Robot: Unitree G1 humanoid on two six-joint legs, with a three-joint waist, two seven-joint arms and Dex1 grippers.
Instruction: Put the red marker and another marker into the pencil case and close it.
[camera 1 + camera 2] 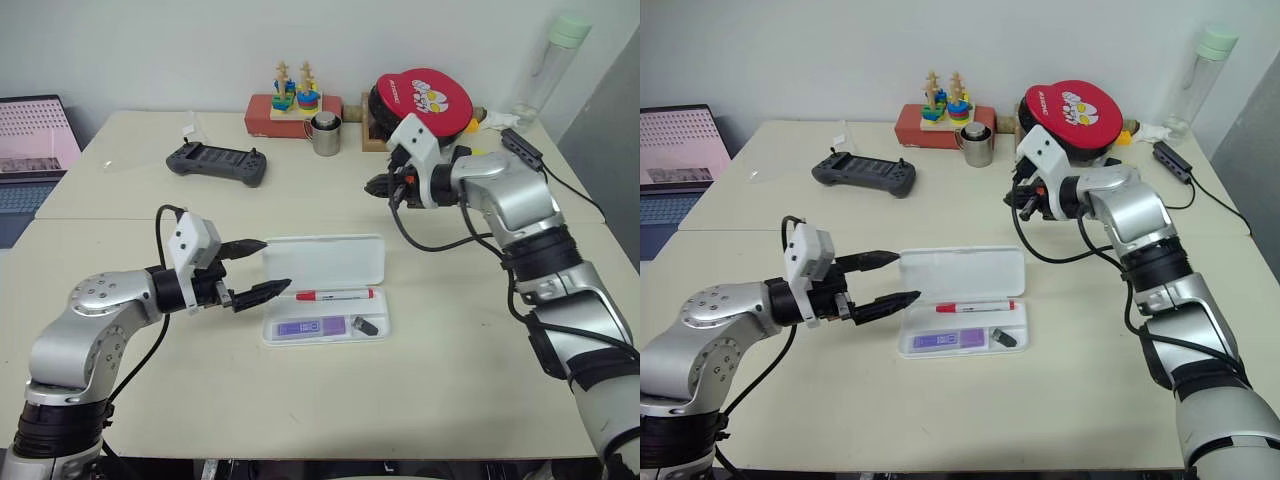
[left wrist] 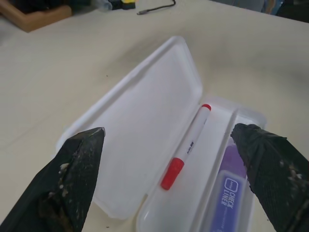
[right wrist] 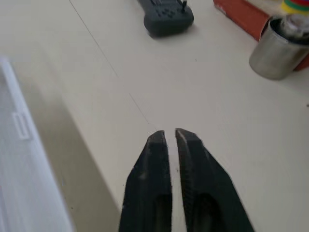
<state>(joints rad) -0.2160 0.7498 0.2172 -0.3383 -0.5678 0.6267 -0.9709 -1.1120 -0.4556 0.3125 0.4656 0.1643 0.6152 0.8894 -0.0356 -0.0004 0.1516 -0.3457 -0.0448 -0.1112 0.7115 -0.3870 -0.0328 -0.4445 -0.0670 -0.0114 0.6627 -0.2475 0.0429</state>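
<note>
Starting nearest the robot, we are finding the left gripper (image 1: 254,270) hanging well above the table (image 1: 300,400) at the left end of the pencil case (image 1: 325,302), its two black fingers spread wide and gripping nothing, one tip off the lid's corner and the other off the tray's corner. We are recording the case as lying open, its lid (image 1: 325,261) folded back flat on the far side of the tray. Inside the tray, we are seeing the red marker (image 1: 334,295) lying lengthwise in the far channel, the purple marker (image 1: 311,327) lying in the near channel, and a small dark object (image 1: 365,325) sitting just beside the purple marker's right end. Looking further out, we are noting the right gripper (image 1: 377,185) raised above the table, well apart from the case, its fingers (image 3: 154,183) pressed almost together and carrying nothing. Beyond it, we are logging a dark game controller (image 1: 217,163), a metal cup (image 1: 324,133), a red box with stacked toys (image 1: 293,112) and a clear bottle (image 1: 545,65) along the far edge.
</note>
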